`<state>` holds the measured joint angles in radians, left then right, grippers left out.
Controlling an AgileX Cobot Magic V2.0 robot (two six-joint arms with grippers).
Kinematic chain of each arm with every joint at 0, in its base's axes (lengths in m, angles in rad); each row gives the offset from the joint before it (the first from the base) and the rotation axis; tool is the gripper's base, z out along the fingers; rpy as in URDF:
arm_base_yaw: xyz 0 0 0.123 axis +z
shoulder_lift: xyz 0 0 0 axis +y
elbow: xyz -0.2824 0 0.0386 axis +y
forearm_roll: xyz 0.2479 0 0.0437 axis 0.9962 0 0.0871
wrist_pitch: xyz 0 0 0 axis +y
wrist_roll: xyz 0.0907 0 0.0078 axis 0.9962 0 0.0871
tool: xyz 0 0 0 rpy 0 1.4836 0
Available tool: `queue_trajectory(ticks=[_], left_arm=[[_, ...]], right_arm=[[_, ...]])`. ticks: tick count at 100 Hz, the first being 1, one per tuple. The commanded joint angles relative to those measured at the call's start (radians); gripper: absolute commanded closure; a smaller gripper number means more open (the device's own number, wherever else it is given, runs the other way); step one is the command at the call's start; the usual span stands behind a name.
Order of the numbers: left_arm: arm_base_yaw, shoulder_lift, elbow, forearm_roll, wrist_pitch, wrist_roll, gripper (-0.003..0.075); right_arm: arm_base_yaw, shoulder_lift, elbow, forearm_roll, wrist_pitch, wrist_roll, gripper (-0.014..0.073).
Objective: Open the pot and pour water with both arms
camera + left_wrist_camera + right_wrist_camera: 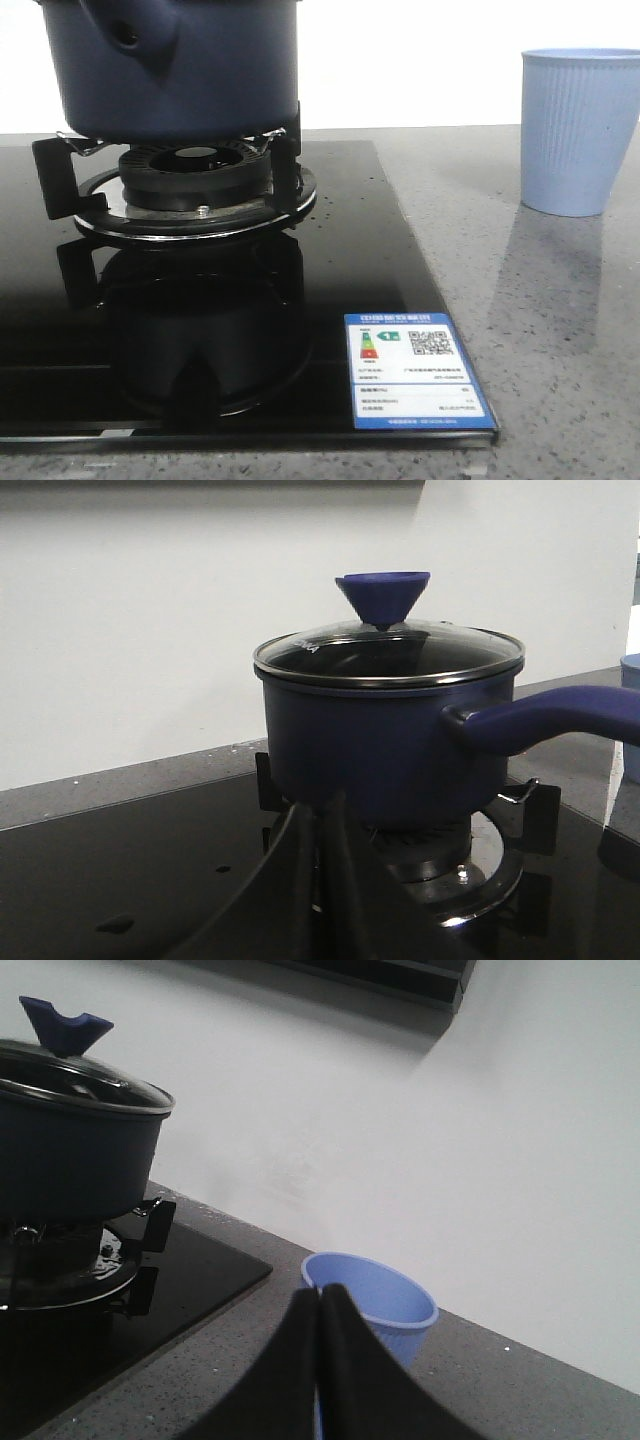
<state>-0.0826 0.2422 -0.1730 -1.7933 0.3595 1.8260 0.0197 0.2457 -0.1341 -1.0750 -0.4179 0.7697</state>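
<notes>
The dark navy pot [200,70] sits on the burner grate at the far left, its side stub with a small hole [130,38] facing me. In the left wrist view the pot [385,745] carries a glass lid [390,650] with a blue cone knob [383,592], and its long handle [560,715] points away to one side. My left gripper [316,807] is shut and empty, low in front of the pot's base. My right gripper [318,1292] is shut and empty, just in front of the pale blue ribbed cup [380,1305]. Neither gripper shows in the front view.
The black glass hob [330,260] holds the burner ring [195,185] and carries a blue-and-white label [412,368] near its front right corner. The cup [580,130] stands on the grey speckled counter [540,320] to the right. A white wall lies behind.
</notes>
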Motion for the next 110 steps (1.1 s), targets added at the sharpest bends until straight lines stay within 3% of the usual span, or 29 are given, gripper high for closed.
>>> queue_trajectory(ticks=[1,25,42,61,81,86,91,94,95,101,108,110], left_arm=[[0.003,0.008,-0.028,-0.059,0.024,-0.011,0.0739],[0.003,0.008,-0.028,-0.054,0.018,-0.011,0.0739],[0.003,0.008,-0.023,-0.052,-0.081,0.005,0.0739],[0.003,0.006,-0.035,-0.059,-0.073,0.158,0.0739],[0.003,0.003,-0.048,-0.025,-0.084,0.152,0.0739],[0.003,-0.005,-0.053,0.104,-0.079,0.062,0.0739],[0.003,-0.014,-0.062,0.388,-0.086,-0.228,0.0739],[0.003,-0.018,-0.068,0.564,-0.088,-0.474,0.0739],[0.003,-0.02,-0.067,0.612,-0.088,-0.474,0.0739],[0.003,-0.037,-0.071,1.04,-0.086,-0.989,0.0739],[0.003,-0.068,-0.06,1.354,-0.096,-1.305,0.0739],[0.003,-0.076,-0.056,1.392,-0.105,-1.335,0.0739]], right_arm=[[-0.004,0.007,-0.026,0.018,-0.037,0.002,0.0659],[-0.004,0.007,-0.026,0.018,-0.037,0.002,0.0659],[-0.004,0.007,-0.026,0.018,-0.037,0.002,0.0659],[-0.004,0.007,-0.026,0.018,-0.037,0.002,0.0659],[-0.004,0.007,-0.026,0.018,-0.036,0.002,0.0659],[-0.004,0.007,-0.026,0.018,-0.038,0.002,0.0659],[-0.004,0.007,-0.026,0.018,-0.036,0.002,0.0659],[-0.004,0.007,-0.026,0.018,-0.036,0.002,0.0659],[-0.004,0.007,-0.026,0.018,-0.036,0.002,0.0659],[-0.004,0.007,-0.026,0.018,-0.038,0.002,0.0659],[-0.004,0.007,-0.026,0.018,-0.038,0.002,0.0659],[-0.004,0.007,-0.026,0.018,-0.036,0.002,0.0659]])
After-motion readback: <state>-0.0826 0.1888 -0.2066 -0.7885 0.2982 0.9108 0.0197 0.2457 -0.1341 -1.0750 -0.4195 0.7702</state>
